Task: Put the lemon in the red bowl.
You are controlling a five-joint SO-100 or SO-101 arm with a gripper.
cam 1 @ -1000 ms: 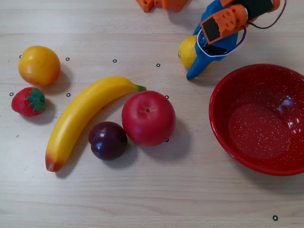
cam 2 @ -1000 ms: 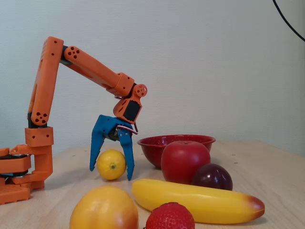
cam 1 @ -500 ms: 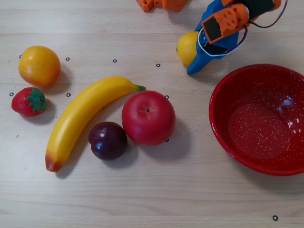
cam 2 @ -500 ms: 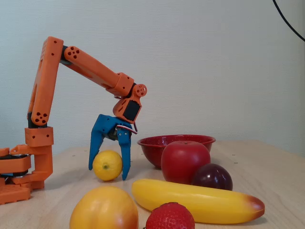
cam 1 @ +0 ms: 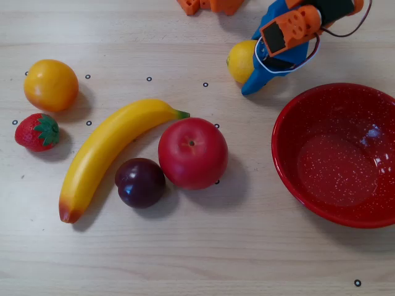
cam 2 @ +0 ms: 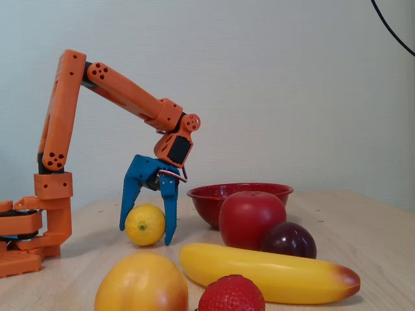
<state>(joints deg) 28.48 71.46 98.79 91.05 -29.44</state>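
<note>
The lemon (cam 1: 239, 60) (cam 2: 145, 225) is a small yellow oval that rests on the table near the arm's base. My blue gripper (cam 1: 253, 65) (cam 2: 145, 235) is lowered over it and open. In the fixed view one finger (cam 2: 126, 197) stands on each side of the lemon, close to it, with the tips near the table. In the overhead view the gripper covers the lemon's right side. The red bowl (cam 1: 285, 161) (cam 2: 211, 194) is speckled and empty. It stands below and to the right of the gripper in the overhead view.
In the overhead view a red apple (cam 1: 192, 152), a dark plum (cam 1: 141, 182) and a banana (cam 1: 111, 154) lie mid-table. An orange-yellow fruit (cam 1: 50, 84) and a strawberry (cam 1: 38, 131) are at the left. The arm's orange base (cam 2: 39, 220) stands at the left of the fixed view.
</note>
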